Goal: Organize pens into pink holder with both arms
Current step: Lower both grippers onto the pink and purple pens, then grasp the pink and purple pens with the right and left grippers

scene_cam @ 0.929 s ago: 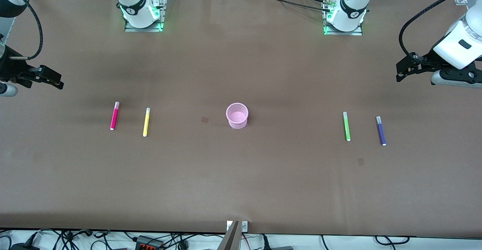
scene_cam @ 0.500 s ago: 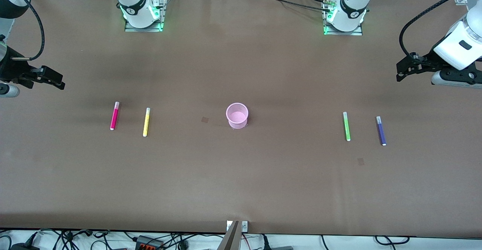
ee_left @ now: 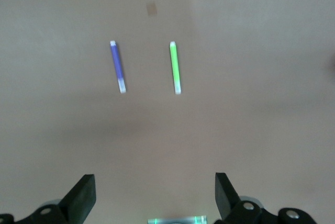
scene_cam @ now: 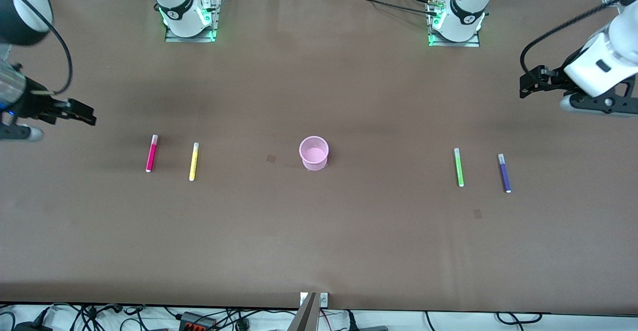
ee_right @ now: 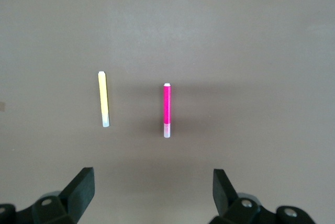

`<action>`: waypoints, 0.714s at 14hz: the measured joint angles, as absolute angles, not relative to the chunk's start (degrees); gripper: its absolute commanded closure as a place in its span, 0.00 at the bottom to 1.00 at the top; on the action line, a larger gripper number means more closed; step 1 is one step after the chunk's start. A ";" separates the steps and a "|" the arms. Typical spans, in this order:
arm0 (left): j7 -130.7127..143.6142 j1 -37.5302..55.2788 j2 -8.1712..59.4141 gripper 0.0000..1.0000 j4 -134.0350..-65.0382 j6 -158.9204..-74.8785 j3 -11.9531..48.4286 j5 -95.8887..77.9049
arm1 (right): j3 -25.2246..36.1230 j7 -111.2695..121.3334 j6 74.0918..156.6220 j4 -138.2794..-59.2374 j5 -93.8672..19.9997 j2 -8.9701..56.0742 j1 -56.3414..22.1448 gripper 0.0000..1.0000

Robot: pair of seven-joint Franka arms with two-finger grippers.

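Note:
The pink holder [scene_cam: 314,153] stands upright mid-table. A magenta pen [scene_cam: 151,153] and a yellow pen [scene_cam: 193,161] lie toward the right arm's end; both show in the right wrist view, the magenta pen [ee_right: 167,110] and the yellow pen [ee_right: 103,99]. A green pen [scene_cam: 458,167] and a purple pen [scene_cam: 504,173] lie toward the left arm's end; both show in the left wrist view, the green pen [ee_left: 175,67] and the purple pen [ee_left: 118,66]. My right gripper [scene_cam: 85,116] is open and empty, up above the table near the magenta pen. My left gripper [scene_cam: 524,87] is open and empty, up above the table near the purple pen.
The brown table [scene_cam: 319,241] carries two small dark squares, one beside the holder [scene_cam: 271,158] and one nearer the camera than the green pen [scene_cam: 477,214]. The arm bases [scene_cam: 189,17] stand along the table's back edge. Cables hang off the front edge.
My right gripper has moved a little toward the magenta pen. My left gripper has shifted slightly toward the table's middle and away from the front camera. The pens and holder have not moved.

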State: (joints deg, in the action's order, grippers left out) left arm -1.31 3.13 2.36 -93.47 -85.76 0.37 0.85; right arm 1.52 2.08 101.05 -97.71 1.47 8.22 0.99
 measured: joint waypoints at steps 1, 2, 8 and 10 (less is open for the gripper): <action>-1.31 3.07 3.85 0.00 -93.43 -85.49 0.17 0.85 | 1.51 2.02 101.99 -97.77 1.58 10.12 0.38 0.00; -1.31 2.96 5.69 0.00 -93.24 -85.51 -0.03 0.92 | 1.51 1.94 103.29 -97.83 1.77 12.26 -0.12 0.00; -1.30 -2.80 23.39 0.00 -92.74 -100.81 -0.54 1.31 | 1.94 1.90 109.79 -97.99 2.13 23.76 -0.02 0.00; -1.36 -4.83 29.05 0.00 -92.64 -107.60 -0.59 1.32 | 2.12 1.90 111.21 -97.99 2.14 26.61 0.01 0.00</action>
